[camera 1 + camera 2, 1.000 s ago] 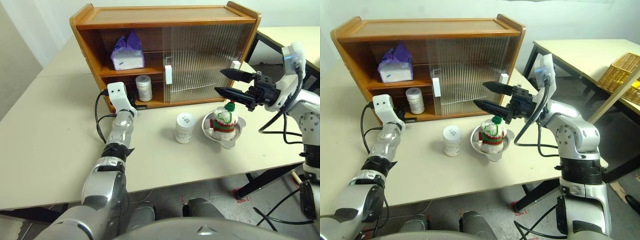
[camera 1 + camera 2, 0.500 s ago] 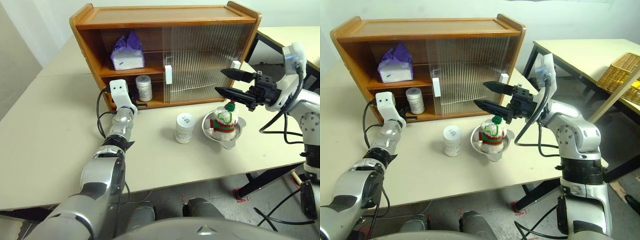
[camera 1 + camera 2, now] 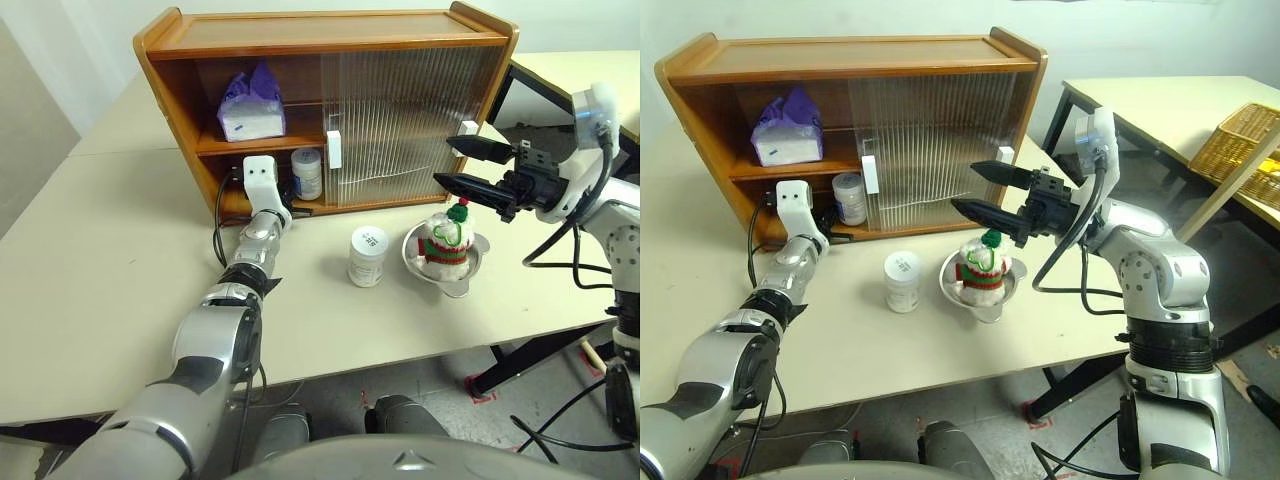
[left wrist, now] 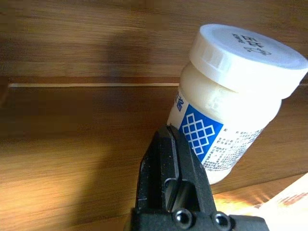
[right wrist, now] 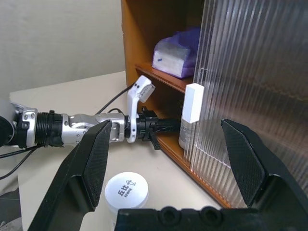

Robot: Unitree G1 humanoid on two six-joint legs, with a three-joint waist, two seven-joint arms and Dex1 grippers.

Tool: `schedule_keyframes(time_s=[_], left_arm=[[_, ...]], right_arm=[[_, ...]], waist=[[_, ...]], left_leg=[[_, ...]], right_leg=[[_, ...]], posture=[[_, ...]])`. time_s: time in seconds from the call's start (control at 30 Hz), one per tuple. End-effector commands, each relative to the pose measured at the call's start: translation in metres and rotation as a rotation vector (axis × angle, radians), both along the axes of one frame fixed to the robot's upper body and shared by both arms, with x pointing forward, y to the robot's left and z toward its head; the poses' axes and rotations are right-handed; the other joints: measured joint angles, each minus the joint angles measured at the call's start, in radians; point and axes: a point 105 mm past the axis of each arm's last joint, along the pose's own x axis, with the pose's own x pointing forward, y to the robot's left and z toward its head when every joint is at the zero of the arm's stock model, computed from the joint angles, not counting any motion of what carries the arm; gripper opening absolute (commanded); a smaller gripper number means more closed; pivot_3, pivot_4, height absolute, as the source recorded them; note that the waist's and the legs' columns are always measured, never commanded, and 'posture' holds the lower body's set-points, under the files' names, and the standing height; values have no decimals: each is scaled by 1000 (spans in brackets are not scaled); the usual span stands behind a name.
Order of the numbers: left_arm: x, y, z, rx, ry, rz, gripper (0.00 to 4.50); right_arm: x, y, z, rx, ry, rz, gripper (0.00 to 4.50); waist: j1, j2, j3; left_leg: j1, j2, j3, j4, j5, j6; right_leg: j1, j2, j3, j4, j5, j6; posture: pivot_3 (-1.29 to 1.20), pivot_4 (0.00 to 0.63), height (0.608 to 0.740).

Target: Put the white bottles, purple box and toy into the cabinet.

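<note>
- Pale beige table (image 3: 90,270) fills the lower part of the head views, with the orange-brown cabinet (image 3: 330,30) standing at the upper centre.
- Left gripper (image 4: 175,159) reaches into the open lower shelf at centre left, its black fingers pressed together and empty, their tip against the side of a white bottle (image 4: 231,101).
- That bottle (image 3: 307,172) stands on the lower shelf just beside the ribbed sliding door's white handle (image 3: 334,149).
- Purple box (image 3: 250,105) sits on the upper shelf, upper left of the frame.
- Right gripper (image 3: 470,165) hangs at centre right, in front of the door, its jaws spread wide with nothing between them.
- Just below it, the toy (image 3: 446,238) sits in a steel bowl (image 3: 452,278) on the table.
- Second white bottle (image 3: 367,255) stands on the table at centre, just left of the bowl.
- Another table (image 3: 1160,105) with a wicker basket (image 3: 1240,140) occupies the upper right of the right eye view.
</note>
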Motion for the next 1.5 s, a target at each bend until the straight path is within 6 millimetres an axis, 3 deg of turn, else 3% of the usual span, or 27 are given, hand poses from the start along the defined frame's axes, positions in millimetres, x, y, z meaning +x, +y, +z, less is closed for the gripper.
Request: schedule_keyframes(time_s=[0.03,0.43,0.47,0.53,0.7,0.9,1.13,1.3,1.5], left_arm=[[2,-8,0,14,15,-31,15],[0,4,10,-38,-49,-60,15],[-2,5,12,-49,-70,-77,181],[-7,7,17,-75,-106,-107,642],[-24,8,27,-111,-183,-196,2390],[-65,1,30,-99,-217,-451,4477],[-122,-3,11,-125,-82,-802,4477],[-140,-3,4,-115,-30,-926,4477],[-154,-19,3,-104,-8,-1104,4477]], right_arm=[[-2,-3,3,-9,-14,-11,4500],[-3,-3,1,-10,-8,-12,4500],[-3,-2,1,-9,-6,-10,4500],[-2,-1,1,-7,-4,-4,4500],[-1,1,-1,-3,2,10,4500],[0,3,-1,0,2,21,4500],[0,3,0,-2,1,27,4500],[0,4,1,-3,-1,28,4500],[0,3,1,-5,-4,25,4500]], waist=[[-4,0,0],[-22,0,0],[-22,0,0],[-21,0,0],[-18,0,0],[-12,1,-1],[0,4,-4],[13,5,-5],[14,10,-8]], left_leg=[[0,0,0,0,0,0],[0,0,0,0,-1,1],[0,0,0,0,-1,1],[0,-1,0,0,-1,1],[-1,-1,0,0,-1,1],[-1,-1,1,-1,-1,0],[-1,0,-1,-2,-3,-2],[-1,2,-5,-3,-3,-2],[-4,5,-9,-5,-3,-3]], right_leg=[[0,0,0,0,0,0],[0,0,0,0,-1,1],[0,0,0,0,-1,1],[0,0,0,0,-1,1],[0,0,0,0,-1,2],[0,0,0,0,-2,1],[-2,-1,0,0,-2,-2],[-5,-1,0,1,0,-6],[-9,-3,4,0,1,-9]], posture=[[-176,0,740],[-163,0,740],[-163,0,740],[-147,0,740],[-138,0,740],[-129,0,740],[-127,0,740],[-128,0,740],[-134,0,740]])
